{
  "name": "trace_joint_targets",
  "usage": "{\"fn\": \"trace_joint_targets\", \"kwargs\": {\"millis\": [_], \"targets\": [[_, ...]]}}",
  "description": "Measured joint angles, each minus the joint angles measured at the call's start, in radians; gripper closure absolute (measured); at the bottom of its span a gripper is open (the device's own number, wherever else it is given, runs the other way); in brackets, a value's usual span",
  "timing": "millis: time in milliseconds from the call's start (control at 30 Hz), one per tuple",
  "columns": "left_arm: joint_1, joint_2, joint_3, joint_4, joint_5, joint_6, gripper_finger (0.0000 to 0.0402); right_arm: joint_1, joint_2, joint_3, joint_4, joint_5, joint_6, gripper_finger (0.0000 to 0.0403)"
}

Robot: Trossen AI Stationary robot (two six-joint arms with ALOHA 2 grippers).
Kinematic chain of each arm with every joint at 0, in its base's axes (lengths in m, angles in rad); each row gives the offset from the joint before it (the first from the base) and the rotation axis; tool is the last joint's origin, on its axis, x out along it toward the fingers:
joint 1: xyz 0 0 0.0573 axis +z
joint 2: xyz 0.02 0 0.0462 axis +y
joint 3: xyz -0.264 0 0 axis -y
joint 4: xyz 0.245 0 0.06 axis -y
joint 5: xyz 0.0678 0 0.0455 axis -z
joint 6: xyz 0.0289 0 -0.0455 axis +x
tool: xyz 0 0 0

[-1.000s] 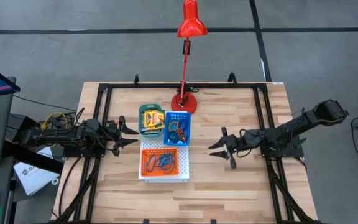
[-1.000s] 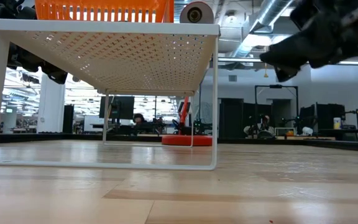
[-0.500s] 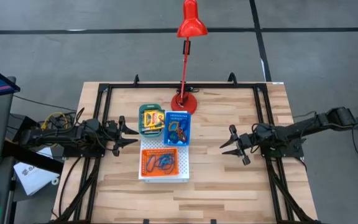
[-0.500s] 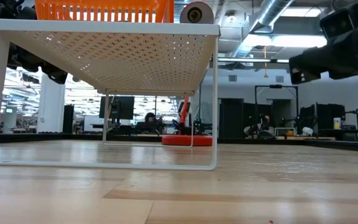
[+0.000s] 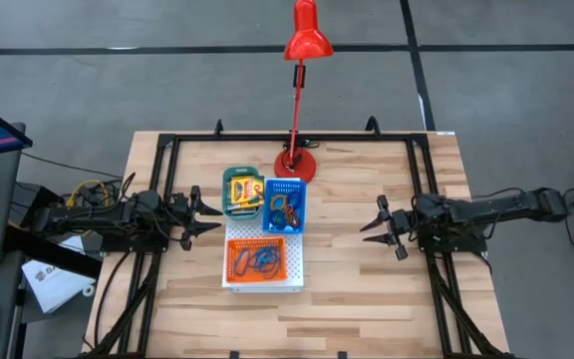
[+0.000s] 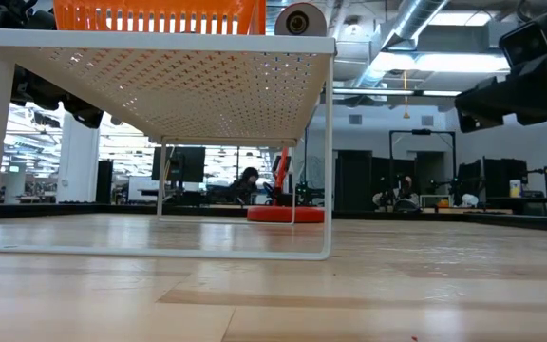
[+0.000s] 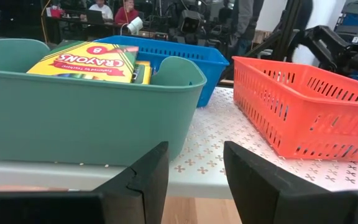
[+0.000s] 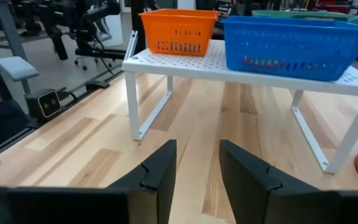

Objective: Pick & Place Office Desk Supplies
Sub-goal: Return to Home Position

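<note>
Yellow-and-green crayon boxes (image 5: 241,193) lie in a green bin (image 5: 229,183), and one shows its printed face (image 7: 98,59) in the left wrist view. Coloured loops lie in the blue bin (image 5: 284,205) and in the orange bin (image 5: 258,259). All three bins stand on a white perforated shelf (image 5: 293,271) at the table's middle. My left gripper (image 5: 199,214) is open and level, just left of the green bin (image 7: 55,118). My right gripper (image 5: 382,227) is open and faces the shelf (image 8: 229,65) from the table's right side, well apart from it. Neither has anything between its fingers.
A tall red desk lamp (image 5: 297,160) stands behind the bins, near the far edge. Black frame rails (image 5: 162,199) run along the table's left and right sides. Bare wood lies between the shelf and my right gripper and along the near edge.
My right gripper has drawn back toward the table's right edge, away from the shelf, and has sunk a little as its arm flattened out. It has rolled slightly and stayed open. The bins and their contents have not moved.
</note>
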Motion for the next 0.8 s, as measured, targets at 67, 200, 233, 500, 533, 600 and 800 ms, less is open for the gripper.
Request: {"fn": "trace_joint_targets", "kwargs": {"millis": [67,200,233,500,533,600,800], "targets": [[0.0,0.0,0.0,0.0,0.0,0.0,0.0253,-0.008,-0.038,0.0,-0.039,0.0,0.007,0.0285],[0.0,0.0,0.0,0.0,0.0,0.0,0.0253,-0.027,-0.128,0.0,-0.115,0.002,0.009,0.0285],[0.0,0.0,0.0,0.0,0.0,0.0,0.0253,-0.033,-0.152,0.0,-0.134,0.002,0.009,0.0285],[0.0,0.0,0.0,0.0,0.0,0.0,0.0253,-0.061,-0.268,-0.001,-0.205,0.012,0.035,0.0285],[0.0,0.0,0.0,0.0,0.0,0.0,0.0253,-0.065,-0.271,-0.001,-0.204,0.013,0.05,0.0285],[0.0,0.0,0.0,0.0,0.0,0.0,0.0253,-0.074,-0.272,-0.001,-0.204,0.012,0.101,0.0285],[0.0,0.0,0.0,0.0,0.0,0.0,0.0253,-0.104,-0.341,-0.002,-0.201,0.012,0.14,0.0284]]}}
